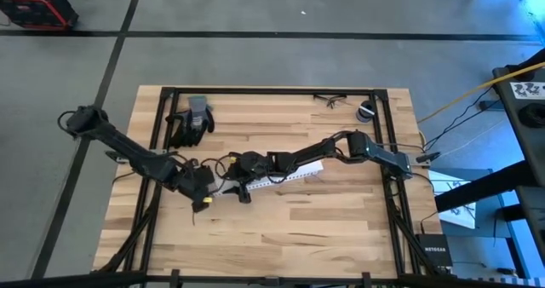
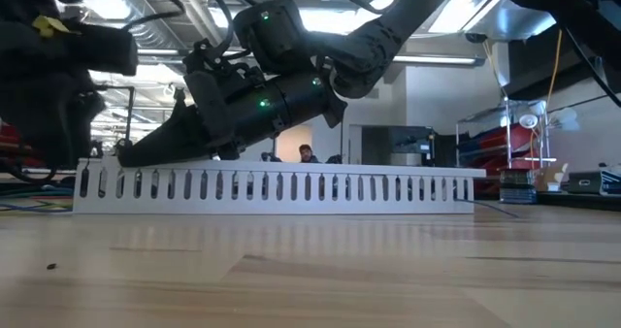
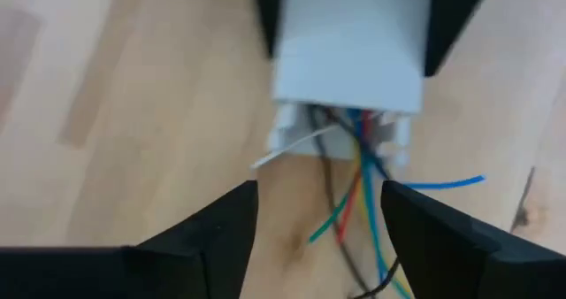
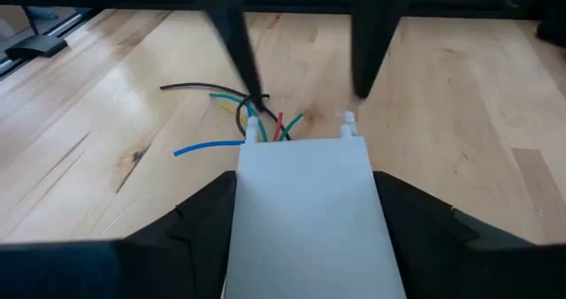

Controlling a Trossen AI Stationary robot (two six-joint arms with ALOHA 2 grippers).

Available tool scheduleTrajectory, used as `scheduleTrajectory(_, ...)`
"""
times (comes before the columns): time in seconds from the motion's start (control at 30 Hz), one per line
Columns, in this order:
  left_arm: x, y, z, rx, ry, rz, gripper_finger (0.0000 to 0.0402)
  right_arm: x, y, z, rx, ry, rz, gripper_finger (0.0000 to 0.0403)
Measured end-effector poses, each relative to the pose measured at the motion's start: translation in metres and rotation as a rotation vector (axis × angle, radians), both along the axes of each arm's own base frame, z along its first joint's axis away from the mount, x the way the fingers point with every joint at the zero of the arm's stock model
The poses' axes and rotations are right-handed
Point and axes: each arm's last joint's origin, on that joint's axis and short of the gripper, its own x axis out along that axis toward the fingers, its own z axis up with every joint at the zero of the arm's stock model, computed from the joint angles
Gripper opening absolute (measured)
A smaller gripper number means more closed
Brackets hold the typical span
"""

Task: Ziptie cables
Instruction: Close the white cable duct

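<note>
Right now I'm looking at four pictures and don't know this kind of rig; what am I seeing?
Two dark robot arms work at a wooden table. One camera looks straight down, one sits at table-top height, and one rides on each wrist. On the table lie a white slotted channel, gloves and glasses. The right gripper holds the channel by its sides. Coloured and black wires spill out of its end, and the left gripper faces that end with fingers open, holding nothing.

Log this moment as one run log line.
right gripper: fingers shut on white channel | left gripper: open at channel end | cables: loose
</note>
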Motion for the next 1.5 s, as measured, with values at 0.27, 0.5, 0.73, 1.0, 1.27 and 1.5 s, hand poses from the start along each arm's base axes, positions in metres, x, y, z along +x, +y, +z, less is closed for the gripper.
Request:
scheduleTrajectory(0.27,-0.014,-0.004,0.016,0.113,-0.164,0.077,0.0278,0.0,0.0,0.0,0.009,0.005,0.017,0.0234)
scheduleTrajectory(0.5,-0.025,-0.011,-0.003,0.14,-0.206,0.061,0.0299,0.0,0.001,-0.001,0.009,0.006,0.017,0.0234)
scheduleTrajectory(0.73,-0.036,-0.011,-0.04,0.062,-0.334,0.068,0.0299,0.0,0.0,-0.001,0.01,0.006,0.017,0.0234)
scheduleTrajectory(1.0,-0.038,-0.01,-0.051,0.034,-0.415,0.015,0.0299,-0.001,0.001,-0.001,0.012,0.008,0.026,0.0234)
scheduleTrajectory(1.27,-0.037,-0.016,-0.047,0.012,-0.418,-0.034,0.0299,-0.001,0.001,0.0,0.012,0.008,0.026,0.0234)
scheduleTrajectory(1.5,-0.037,-0.02,-0.044,0.016,-0.417,-0.09,0.0299,-0.001,0.001,-0.001,0.03,0.014,0.015,0.0234)
